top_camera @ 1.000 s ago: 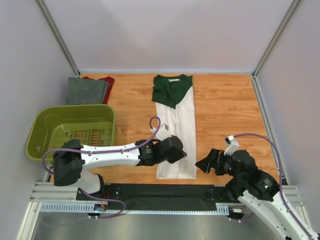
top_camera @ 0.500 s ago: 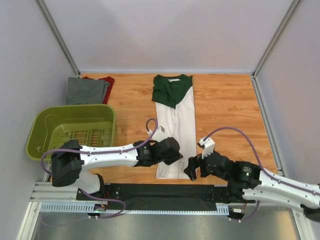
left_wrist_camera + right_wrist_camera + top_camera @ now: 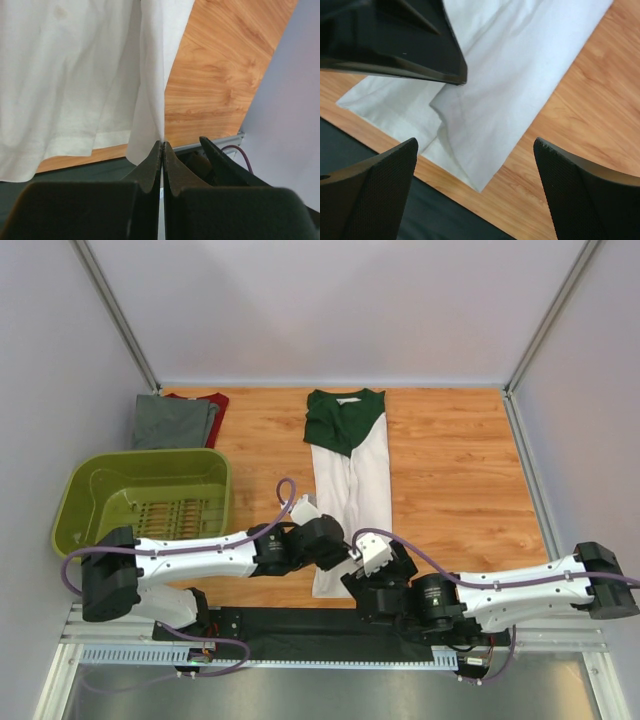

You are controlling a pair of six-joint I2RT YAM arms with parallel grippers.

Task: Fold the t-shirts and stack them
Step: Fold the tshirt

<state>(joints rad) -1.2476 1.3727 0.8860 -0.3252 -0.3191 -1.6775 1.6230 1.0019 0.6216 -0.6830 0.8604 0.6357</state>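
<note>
Your left arm (image 3: 200, 552) stretches low toward the right, its left gripper (image 3: 163, 145) pinched closed on the white t-shirt (image 3: 75, 75). Your right arm (image 3: 510, 585) reaches leftward along the front, right gripper (image 3: 475, 150) spread wide, just beside the other.

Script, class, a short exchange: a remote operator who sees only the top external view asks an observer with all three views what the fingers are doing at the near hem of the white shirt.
Operator: From above, the arms cover the hem. Have the left fingers got cloth?
Observer: Yes. The left wrist view shows the left fingers shut on a thin fold of the white t-shirt.
Operator: And the right fingers?
Observer: The right wrist view shows the right fingers wide open and holding nothing, with the shirt's near corner lying between them in that view.
</note>
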